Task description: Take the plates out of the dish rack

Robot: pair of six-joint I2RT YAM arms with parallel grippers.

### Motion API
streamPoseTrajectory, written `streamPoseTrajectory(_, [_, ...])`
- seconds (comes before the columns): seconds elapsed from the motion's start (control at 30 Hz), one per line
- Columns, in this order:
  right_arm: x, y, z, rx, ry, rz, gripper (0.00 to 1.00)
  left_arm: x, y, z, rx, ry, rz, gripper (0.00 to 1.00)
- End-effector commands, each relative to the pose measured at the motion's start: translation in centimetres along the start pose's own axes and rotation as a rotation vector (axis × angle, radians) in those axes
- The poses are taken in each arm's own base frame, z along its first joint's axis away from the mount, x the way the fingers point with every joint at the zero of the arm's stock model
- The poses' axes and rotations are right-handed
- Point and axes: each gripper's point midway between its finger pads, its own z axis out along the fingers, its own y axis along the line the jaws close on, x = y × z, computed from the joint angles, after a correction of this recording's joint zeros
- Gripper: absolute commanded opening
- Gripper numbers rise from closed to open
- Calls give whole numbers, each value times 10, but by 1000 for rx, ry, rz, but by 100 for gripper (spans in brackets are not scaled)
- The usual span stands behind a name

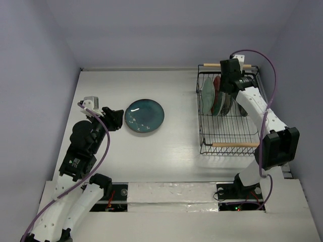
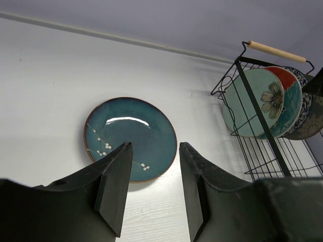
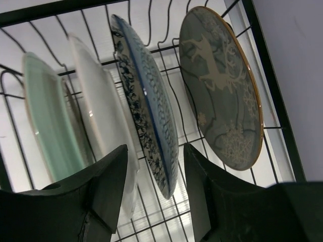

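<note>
A dark teal plate [image 1: 144, 115] lies flat on the table; it also shows in the left wrist view [image 2: 130, 138]. My left gripper [image 1: 120, 119] is open and empty just left of it, its jaws [image 2: 155, 146] framing the plate's near rim. The black wire dish rack [image 1: 229, 136] holds several upright plates: mint green [image 3: 43, 121], one with a white back [image 3: 98, 111], blue floral [image 3: 146, 106] and a dark one with a deer [image 3: 222, 85]. My right gripper [image 1: 228, 88] is open above them, its jaws [image 3: 155, 147] straddling the blue floral plate's edge without gripping it.
The rack [image 2: 262, 118] has wooden rod handles at the far end [image 1: 227, 65] and near end [image 1: 234, 144]. Grey walls close in the table on the left, back and right. The rack's right wire side [image 3: 285, 126] runs close to the wall.
</note>
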Motion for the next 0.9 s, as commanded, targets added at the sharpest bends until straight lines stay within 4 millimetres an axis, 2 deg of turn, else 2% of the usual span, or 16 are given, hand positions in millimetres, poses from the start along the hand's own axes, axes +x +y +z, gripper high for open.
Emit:
streamPoseTrajectory(0.0, [-23, -14, -4, 50, -50, 22, 53, -10, -5, -2, 17, -32, 3, 39])
streamPoseTrajectory(0.27, [-6, -18, 30, 83, 11, 13, 49, -10, -5, -2, 16, -31, 3, 40])
streamPoseTrajectory(0.4, [-7, -19, 36, 107, 4, 1, 38, -10, -5, -1, 16, -31, 3, 40])
streamPoseTrajectory(0.57, [-23, -28, 29, 137, -26, -30, 34, -9, -5, -1, 18, -28, 3, 40])
streamPoseTrajectory(0.63, [-26, -31, 27, 146, -30, -37, 23, -10, -6, -2, 20, -32, 4, 40])
streamPoseTrajectory(0.7, [-32, -32, 23, 146, -37, -34, 8, -10, -6, -2, 21, -34, 3, 40])
streamPoseTrajectory(0.77, [-37, -34, 19, 144, -49, -28, 1, -10, -6, -2, 21, -34, 3, 40])
streamPoseTrajectory(0.87, [-51, -43, 3, 145, -89, -10, 0, -10, -6, -2, 24, -33, 3, 40])
